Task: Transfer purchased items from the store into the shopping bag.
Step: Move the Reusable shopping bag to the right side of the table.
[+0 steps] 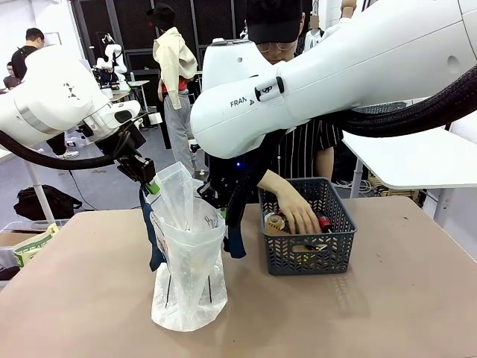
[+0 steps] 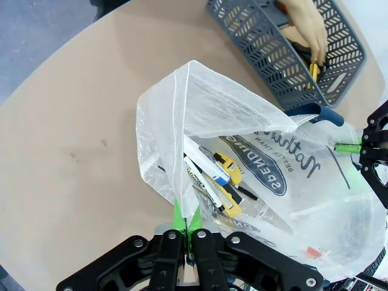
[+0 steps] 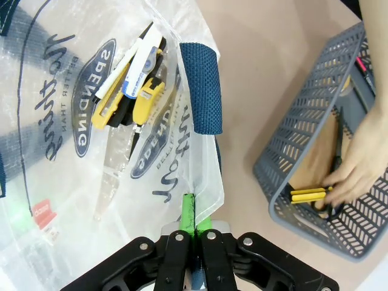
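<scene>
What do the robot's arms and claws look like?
Both arms are fat, smooth and white. The right arm has black lettering starting FRAN and a ribbed black hose; the left arm has a black cable. The left claw and right claw are black with silver bolts and bright green pads.

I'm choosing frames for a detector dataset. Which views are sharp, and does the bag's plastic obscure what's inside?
Front view: sharp, even light, but the shopping bag looks milky and its contents barely show. Left wrist view: crisp, the yellow tools show clearly inside it. Right wrist view: equally crisp, no strong glare.
</scene>
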Robot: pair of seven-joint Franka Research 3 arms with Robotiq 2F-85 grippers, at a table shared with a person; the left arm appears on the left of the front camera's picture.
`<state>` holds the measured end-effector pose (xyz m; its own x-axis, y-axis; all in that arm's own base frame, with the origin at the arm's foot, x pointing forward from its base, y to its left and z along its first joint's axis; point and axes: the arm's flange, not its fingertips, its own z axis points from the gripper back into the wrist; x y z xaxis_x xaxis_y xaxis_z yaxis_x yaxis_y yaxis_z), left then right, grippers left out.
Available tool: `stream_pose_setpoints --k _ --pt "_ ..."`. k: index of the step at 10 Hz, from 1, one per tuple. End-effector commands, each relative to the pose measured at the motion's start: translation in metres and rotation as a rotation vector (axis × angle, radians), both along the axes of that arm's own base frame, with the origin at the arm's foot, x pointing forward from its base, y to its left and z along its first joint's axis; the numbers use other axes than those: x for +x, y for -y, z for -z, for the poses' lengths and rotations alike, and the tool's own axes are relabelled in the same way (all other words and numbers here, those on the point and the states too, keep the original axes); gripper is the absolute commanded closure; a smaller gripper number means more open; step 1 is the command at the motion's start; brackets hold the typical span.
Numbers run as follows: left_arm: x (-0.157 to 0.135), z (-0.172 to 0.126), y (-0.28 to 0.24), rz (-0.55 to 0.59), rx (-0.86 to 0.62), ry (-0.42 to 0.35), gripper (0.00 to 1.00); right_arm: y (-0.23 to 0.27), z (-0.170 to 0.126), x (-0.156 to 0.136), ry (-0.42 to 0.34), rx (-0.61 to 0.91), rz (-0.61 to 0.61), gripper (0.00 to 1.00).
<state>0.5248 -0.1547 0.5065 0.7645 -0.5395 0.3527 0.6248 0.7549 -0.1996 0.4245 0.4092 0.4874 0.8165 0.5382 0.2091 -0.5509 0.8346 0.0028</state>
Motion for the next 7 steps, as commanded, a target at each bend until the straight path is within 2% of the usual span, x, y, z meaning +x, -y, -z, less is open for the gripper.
stream_pose_setpoints --k 1,7 --pt "0.0003 -0.0012 -0.0015 0.002 -0.001 0.011 1.0 -0.0003 -0.0005 -0.0004 0.001 0.001 -0.001 1.0" --pt "0.0003 -0.0012 -0.0015 0.002 -0.001 0.011 1.0 -0.0003 -0.0005 -0.0004 0.001 0.001 -0.001 1.0"
